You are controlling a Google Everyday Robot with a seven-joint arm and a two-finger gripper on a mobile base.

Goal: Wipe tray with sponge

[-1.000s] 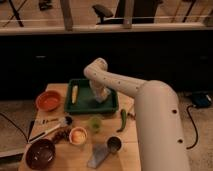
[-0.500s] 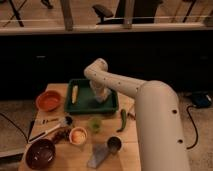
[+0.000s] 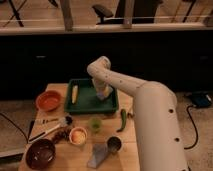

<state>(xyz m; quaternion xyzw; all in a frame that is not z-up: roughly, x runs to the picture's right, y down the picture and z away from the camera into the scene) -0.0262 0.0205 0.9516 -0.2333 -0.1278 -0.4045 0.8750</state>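
Note:
The dark green tray [image 3: 88, 104] sits at the back of the wooden table. A yellow corn cob [image 3: 74, 93] lies along its left side. My white arm reaches in from the right and bends down over the tray's right half. The gripper [image 3: 102, 94] is low inside the tray, close to its floor. A small pale block, the sponge [image 3: 103, 96], shows at the gripper's tip, touching or nearly touching the tray floor.
An orange bowl [image 3: 48, 100] stands left of the tray. In front are a green cup [image 3: 95, 123], a green pepper [image 3: 122, 120], a small bowl [image 3: 78, 135], a dark brown bowl [image 3: 41, 153], a metal cup [image 3: 114, 145], a grey-blue oblong piece [image 3: 97, 156] and utensils [image 3: 49, 127].

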